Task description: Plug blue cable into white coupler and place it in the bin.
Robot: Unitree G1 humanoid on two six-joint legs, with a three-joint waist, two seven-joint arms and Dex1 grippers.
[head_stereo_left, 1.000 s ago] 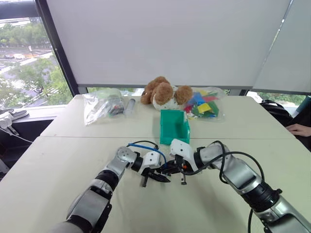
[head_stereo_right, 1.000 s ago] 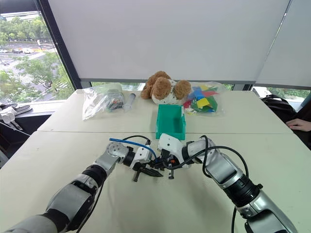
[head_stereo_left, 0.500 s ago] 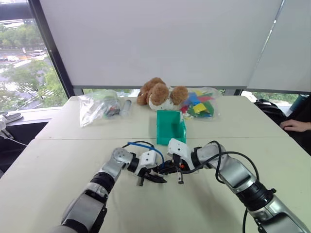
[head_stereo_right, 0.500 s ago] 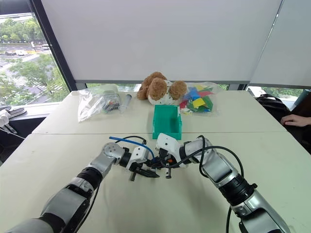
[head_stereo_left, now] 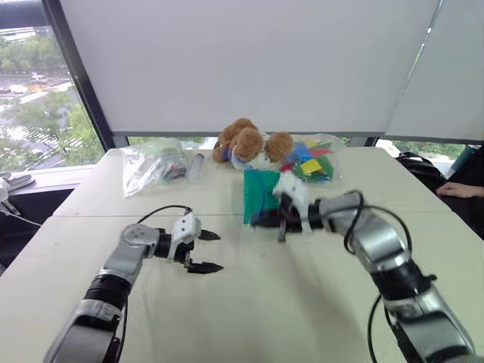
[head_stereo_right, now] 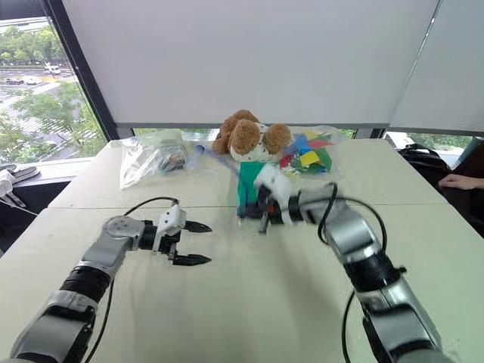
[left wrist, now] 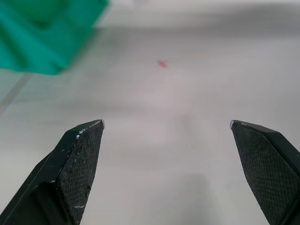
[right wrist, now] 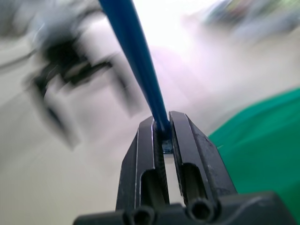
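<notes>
The blue cable [right wrist: 136, 61] is pinched between the fingers of my right gripper [right wrist: 161, 123], which is shut on it. From the grip it streaks up and away to the left [head_stereo_right: 219, 160]. That right gripper [head_stereo_left: 261, 221] hangs above the table right at the front lip of the teal bin [head_stereo_left: 265, 189]. I cannot make out the white coupler; the grip may hide it. My left gripper [head_stereo_left: 214, 252] is to the left of the bin, low over the table. It stands wide open with nothing between its fingers [left wrist: 84, 154]. The bin's corner [left wrist: 42, 33] lies beyond them.
A brown teddy bear [head_stereo_left: 249, 144] sits behind the bin. A clear bag of coloured pieces [head_stereo_left: 314, 162] lies at its right, and another clear bag [head_stereo_left: 155, 162] at the back left. A person's hand [head_stereo_left: 457, 189] rests at the table's right edge.
My left gripper has opened, let go and drawn back to the left. My right gripper has risen toward the bin's front, carrying the blue cable along.
</notes>
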